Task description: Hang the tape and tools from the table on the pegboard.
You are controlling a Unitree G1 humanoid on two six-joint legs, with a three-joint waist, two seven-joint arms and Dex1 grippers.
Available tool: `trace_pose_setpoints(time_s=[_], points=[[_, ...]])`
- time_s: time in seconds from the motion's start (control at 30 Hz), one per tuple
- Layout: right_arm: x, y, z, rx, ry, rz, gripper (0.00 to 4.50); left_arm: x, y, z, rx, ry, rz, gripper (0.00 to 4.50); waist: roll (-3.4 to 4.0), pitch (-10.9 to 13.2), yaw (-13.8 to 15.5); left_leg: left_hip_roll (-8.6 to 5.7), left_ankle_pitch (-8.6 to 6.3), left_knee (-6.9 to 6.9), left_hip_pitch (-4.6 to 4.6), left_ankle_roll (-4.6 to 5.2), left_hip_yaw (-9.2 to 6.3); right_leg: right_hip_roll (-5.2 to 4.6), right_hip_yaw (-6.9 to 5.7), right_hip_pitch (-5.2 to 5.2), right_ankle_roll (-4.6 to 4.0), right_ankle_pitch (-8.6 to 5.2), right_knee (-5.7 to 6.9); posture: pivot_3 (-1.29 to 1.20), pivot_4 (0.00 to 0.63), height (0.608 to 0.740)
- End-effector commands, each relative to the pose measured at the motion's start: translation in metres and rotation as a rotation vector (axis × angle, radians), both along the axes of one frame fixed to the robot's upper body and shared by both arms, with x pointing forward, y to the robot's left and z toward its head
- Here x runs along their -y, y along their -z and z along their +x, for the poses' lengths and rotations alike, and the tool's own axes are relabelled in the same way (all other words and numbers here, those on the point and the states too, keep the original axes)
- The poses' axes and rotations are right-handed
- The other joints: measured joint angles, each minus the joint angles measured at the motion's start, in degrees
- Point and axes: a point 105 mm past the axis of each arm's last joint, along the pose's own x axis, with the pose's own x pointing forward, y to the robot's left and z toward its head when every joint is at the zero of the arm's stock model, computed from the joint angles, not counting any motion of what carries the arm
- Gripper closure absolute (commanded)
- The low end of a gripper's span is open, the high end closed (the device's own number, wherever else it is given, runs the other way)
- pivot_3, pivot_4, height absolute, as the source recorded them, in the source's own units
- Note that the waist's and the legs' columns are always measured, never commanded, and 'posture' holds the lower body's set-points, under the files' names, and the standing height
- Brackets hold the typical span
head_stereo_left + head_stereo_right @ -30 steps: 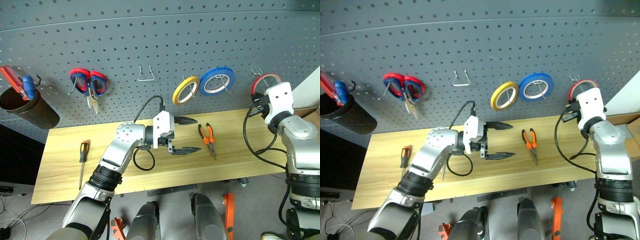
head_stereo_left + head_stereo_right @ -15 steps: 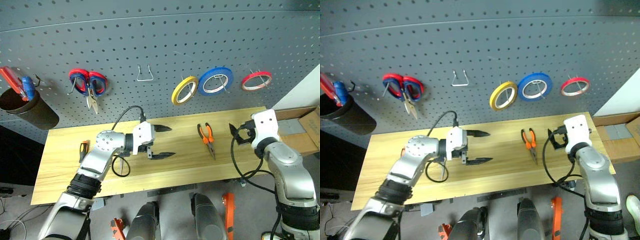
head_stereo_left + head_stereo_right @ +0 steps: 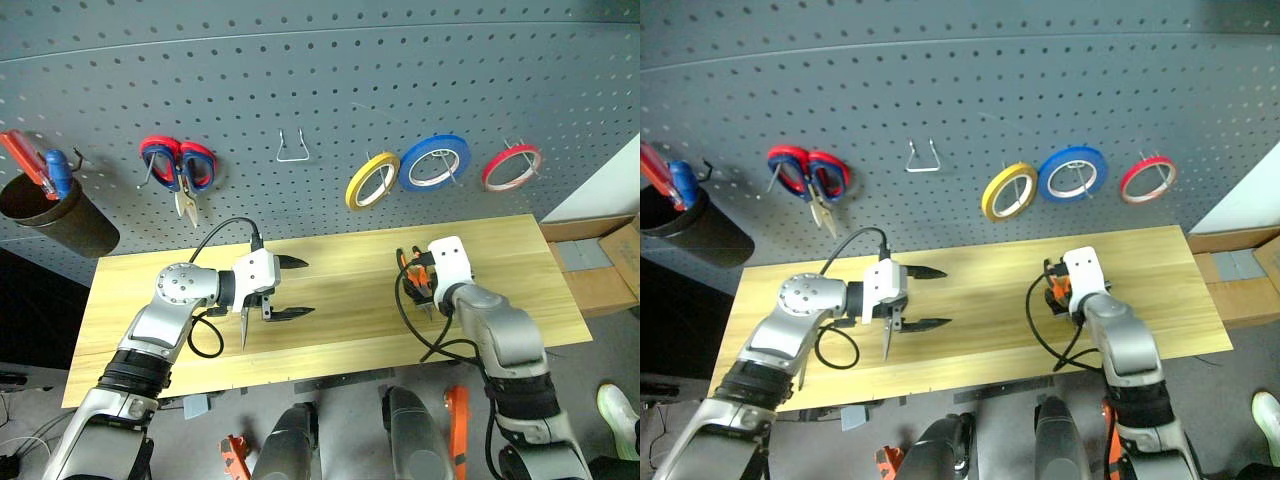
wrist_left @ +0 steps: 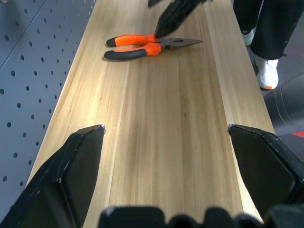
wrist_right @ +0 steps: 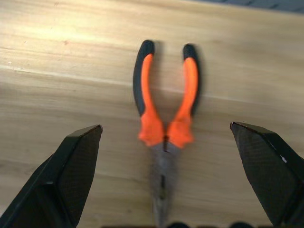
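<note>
The pegboard point(image 3: 320, 90) rises behind the counter point(image 3: 340, 345); the red tape point(image 3: 511, 165) hangs on it near its right end. The pliers point(image 5: 165, 118) lie on the counter's right half, long axis running across the counter's depth, handles toward the back edge, nose toward the front. The right pincer point(image 5: 166, 180) hangs spread over them. The left pincer point(image 3: 285, 290), spread, is above bare wood mid-counter, pointing right.

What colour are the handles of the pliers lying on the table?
Orange with black outer edges and tips; the pliers show best in the right wrist view.
</note>
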Motion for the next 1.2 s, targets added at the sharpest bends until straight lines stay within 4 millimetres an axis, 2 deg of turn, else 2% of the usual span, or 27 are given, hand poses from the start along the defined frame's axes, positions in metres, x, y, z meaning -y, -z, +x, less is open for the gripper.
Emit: trace_pose_setpoints(time_s=[0.03, 0.23, 0.43, 0.67, 1.03, 1.13, 1.2], points=[[-0.003, 0.002, 0.01, 0.014, 0.027, 0.029, 0.01, 0.004, -0.009, -0.001, 0.043, 0.017, -0.016, 0.0, 0.0, 0.0, 0.0, 0.0, 0.0, -0.01, 0.0, 0.0, 0.0, 0.0, 0.01, -0.05, 0.0, 0.0, 0.02, -0.16, 0.305, 0.74], [-0.015, 0.017, 0.019, -0.019, 0.03, 0.037, 0.01, 0.011, -0.009, 0.0, 0.053, 0.022, -0.027, 0.0, 0.0, 0.0, -0.5, 0.0, 0.0, 0.0, -0.03, 0.0, 0.05, -0.01, 0.03, -0.1, 0.0, 0.0, 0.06, -0.15, 0.304, 0.74], [-0.009, 0.032, 0.023, -0.059, 0.045, 0.028, 0.01, 0.011, -0.01, 0.002, 0.061, 0.012, -0.034, 0.0, 0.0, 0.0, -0.9, 0.01, 0.0, 0.0, -0.03, -0.01, 0.06, -0.01, 0.03, -0.11, 0.0, 0.0, 0.09, -0.15, 0.3, 0.74], [0.0, 0.039, 0.026, -0.066, 0.027, -0.031, 0.01, 0.01, -0.008, 0.001, 0.062, 0.002, -0.041, 0.0, 0.0, 0.0, -1.3, 0.01, 0.01, 0.03, -0.01, -0.01, 0.08, -0.01, 0.04, -0.11, 0.0, 0.01, 0.14, -0.15, 0.297, 0.74], [-0.01, 0.05, 0.032, -0.111, -0.017, -0.002, 0.01, 0.011, -0.007, 0.0, 0.058, -0.008, -0.049, 0.0, -0.07, -0.2, -1.5, 0.06, 0.01, 0.05, 0.08, -0.01, 0.14, 0.01, 0.05, -0.09, -0.05, 0.04, 0.16, -0.15, 0.291, 0.74], [-0.008, 0.052, 0.033, -0.113, -0.008, 0.0, 0.56, 0.011, -0.006, 0.0, 0.054, -0.01, -0.054, 0.0, -0.1, -0.2, -1.5, 0.06, 0.01, 0.05, 0.11, -0.01, 0.16, 0.01, 0.06, -0.06, -0.06, 0.05, 0.16, -0.15, 0.29, 0.74], [-0.007, 0.053, 0.034, -0.114, -0.004, 0.002, 1.18, 0.011, -0.006, -0.001, 0.051, -0.012, -0.057, 0.0, -0.11, -0.3, -1.4, 0.06, 0.01, 0.05, 0.13, -0.02, 0.14, 0.01, 0.05, -0.04, -0.07, 0.06, 0.16, -0.15, 0.289, 0.74]])
